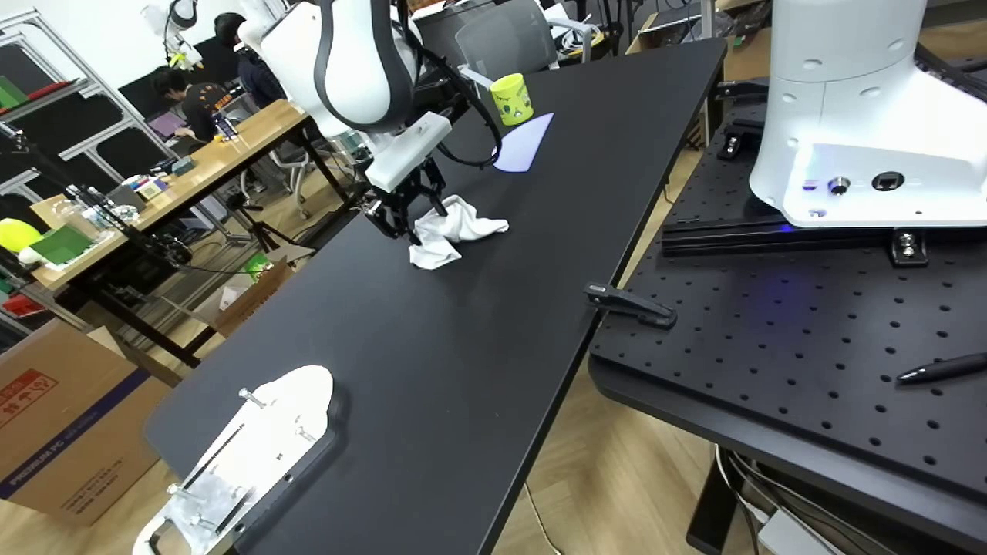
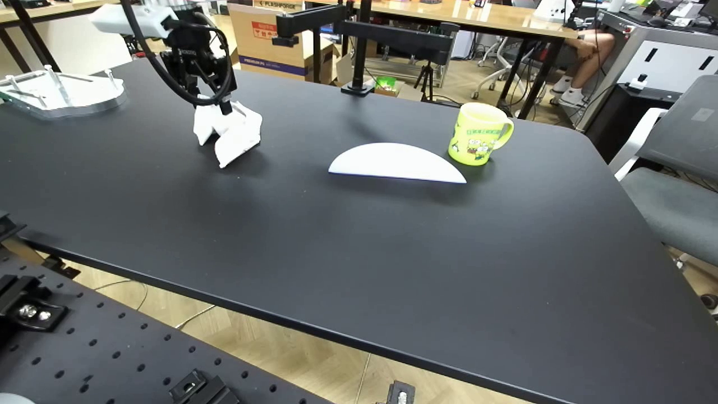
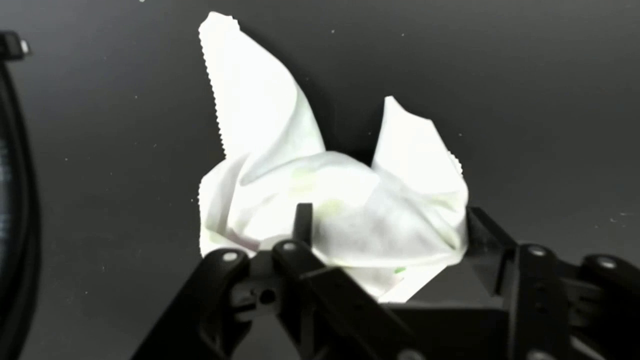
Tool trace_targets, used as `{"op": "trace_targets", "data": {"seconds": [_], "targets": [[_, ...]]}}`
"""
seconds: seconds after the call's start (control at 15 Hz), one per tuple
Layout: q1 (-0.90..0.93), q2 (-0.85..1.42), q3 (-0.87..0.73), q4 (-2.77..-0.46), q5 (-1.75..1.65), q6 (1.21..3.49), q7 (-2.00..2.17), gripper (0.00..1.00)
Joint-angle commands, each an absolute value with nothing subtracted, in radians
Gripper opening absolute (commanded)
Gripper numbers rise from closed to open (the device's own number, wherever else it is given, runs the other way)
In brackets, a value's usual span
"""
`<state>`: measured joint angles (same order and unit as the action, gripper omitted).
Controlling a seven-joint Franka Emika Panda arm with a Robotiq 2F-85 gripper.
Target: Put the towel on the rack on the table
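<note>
Your gripper (image 3: pixel 389 212) gapes wide, clamping nothing; the towel (image 3: pixel 332 185) lies partly between its jaws, bunched fold running along their closing direction.

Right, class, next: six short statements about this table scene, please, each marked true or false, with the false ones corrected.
1. The towel lies on the table, apart from the board with pegs. True.
2. In the wrist view, the towel shows between the fingers. True.
3. The fingers are pressed together. False: they stand wide apart.
4. The mug stands beside the white half-circle. True.
5. The mug lies on its side. False: it is upright.
6. The towel is spread flat. False: it is crumpled.
</note>
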<state>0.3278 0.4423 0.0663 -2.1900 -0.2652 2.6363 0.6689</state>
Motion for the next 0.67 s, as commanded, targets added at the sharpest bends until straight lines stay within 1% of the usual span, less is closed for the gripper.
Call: {"op": "trace_targets", "data": {"seconds": [0.0, 0.4, 0.47, 0.6], "targets": [[0.337, 0.447, 0.048, -2.174, -0.222, 2.632, 0.626, 0.45], [0.345, 0.420, 0.042, -2.187, -0.195, 2.625, 0.594, 0.05], [0.346, 0.406, 0.046, -2.192, -0.190, 2.617, 0.589, 0.01], [0.346, 0.371, 0.057, -2.201, -0.177, 2.594, 0.583, 0.00]]}}
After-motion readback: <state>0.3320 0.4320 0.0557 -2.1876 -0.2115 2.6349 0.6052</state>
